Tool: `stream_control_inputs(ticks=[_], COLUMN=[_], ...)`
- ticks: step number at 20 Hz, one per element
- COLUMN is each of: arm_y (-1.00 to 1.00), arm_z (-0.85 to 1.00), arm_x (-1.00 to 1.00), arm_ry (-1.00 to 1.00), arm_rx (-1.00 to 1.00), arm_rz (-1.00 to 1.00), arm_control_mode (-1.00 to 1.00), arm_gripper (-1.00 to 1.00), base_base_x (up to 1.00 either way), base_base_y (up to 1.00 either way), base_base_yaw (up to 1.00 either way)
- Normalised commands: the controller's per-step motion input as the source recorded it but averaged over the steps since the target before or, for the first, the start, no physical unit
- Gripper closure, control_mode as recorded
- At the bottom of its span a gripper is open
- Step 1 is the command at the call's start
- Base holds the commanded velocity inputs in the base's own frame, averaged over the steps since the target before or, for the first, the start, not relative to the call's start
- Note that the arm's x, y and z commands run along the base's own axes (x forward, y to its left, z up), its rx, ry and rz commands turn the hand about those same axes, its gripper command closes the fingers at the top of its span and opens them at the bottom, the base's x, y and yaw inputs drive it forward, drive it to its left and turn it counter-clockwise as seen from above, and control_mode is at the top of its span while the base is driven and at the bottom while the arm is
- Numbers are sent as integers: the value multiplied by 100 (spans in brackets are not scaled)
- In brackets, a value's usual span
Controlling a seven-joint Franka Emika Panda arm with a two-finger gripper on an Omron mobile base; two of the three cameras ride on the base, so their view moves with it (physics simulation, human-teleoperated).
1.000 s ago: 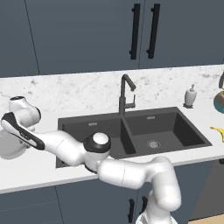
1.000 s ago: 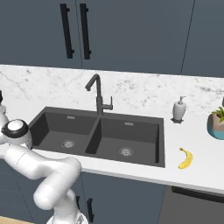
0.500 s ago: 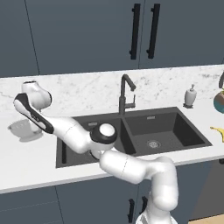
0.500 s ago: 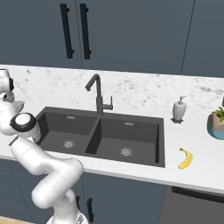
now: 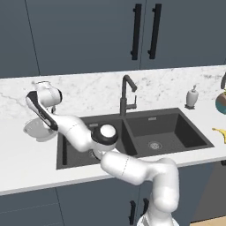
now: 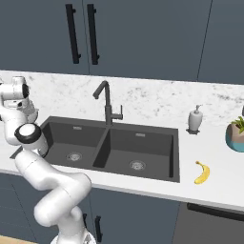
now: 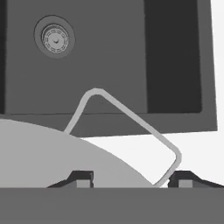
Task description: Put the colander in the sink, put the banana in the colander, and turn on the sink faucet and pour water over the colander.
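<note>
Beside the sink [image 5: 66, 152], colander [image 5: 37, 129], seemingly between fingers [image 7: 83, 178].

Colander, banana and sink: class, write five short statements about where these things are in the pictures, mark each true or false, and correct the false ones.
1. The colander is on the counter to the left of the sink. True.
2. The banana lies inside the colander. False: it lies on the counter to the right of the sink.
3. Water runs from the sink faucet. False: no water shows.
4. The gripper is at the colander's wire handle. True.
5. A soap dispenser stands behind the sink's right end. True.
</note>
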Motion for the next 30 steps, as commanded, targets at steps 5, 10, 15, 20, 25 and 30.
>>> stream_control_inputs(ticks=[5,10,15,20,25,30], arm_y=[-100,-88,-49,-35,-38,-69], arm_z=[-100,-93,-73,-27,16,15], arm_x=[-38,-19,-24,-33,-33,-17], arm_ry=[-27,-41,-72,-74,-51,-17], arm_rx=[13,30,25,16,12,6], arm_rz=[-34,-40,-39,-37,-40,-49], arm_control_mode=[-100,-100,-100,-100,-100,-100], arm_gripper=[100,100,100,100,100,100], base_base_x=[0,0,0,0,0,0], base_base_y=[0,0,0,0,0,0], base_base_yaw=[0,0,0,0,0,0])
